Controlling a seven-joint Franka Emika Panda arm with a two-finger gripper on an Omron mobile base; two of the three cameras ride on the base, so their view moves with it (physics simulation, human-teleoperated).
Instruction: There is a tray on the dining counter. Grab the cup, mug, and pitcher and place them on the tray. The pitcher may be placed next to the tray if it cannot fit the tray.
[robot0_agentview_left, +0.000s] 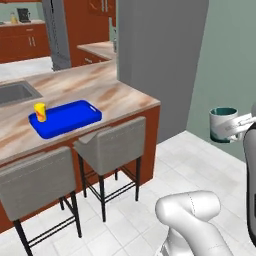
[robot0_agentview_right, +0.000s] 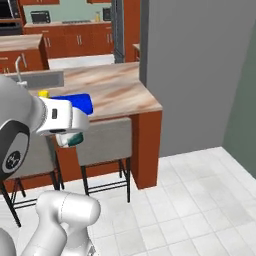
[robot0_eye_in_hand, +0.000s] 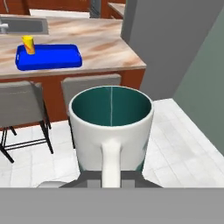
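My gripper (robot0_agentview_left: 234, 128) is shut on the mug (robot0_agentview_left: 222, 125), a white mug with a dark teal band and inside. It hangs upright in the air over the tiled floor, right of the dining counter (robot0_agentview_left: 120, 95). In the hand view the mug (robot0_eye_in_hand: 111, 127) is close up, its handle towards the camera. The blue tray (robot0_agentview_left: 75, 117) lies on the counter, far to the mug's left. The yellow cup (robot0_agentview_left: 40, 112) stands upright on the tray's left end. From the right base view, the mug (robot0_agentview_right: 74, 139) shows under the hand, in front of the tray (robot0_agentview_right: 82, 102). The pitcher is out of view.
Two grey stools (robot0_agentview_left: 112, 145) (robot0_agentview_left: 35, 182) stand against the counter's near side, below the tray. A steel sink (robot0_agentview_left: 15, 92) is set in the counter to the left. A grey pillar (robot0_agentview_left: 160, 50) rises at the counter's right end. White tiled floor (robot0_agentview_left: 190, 165) lies below the mug.
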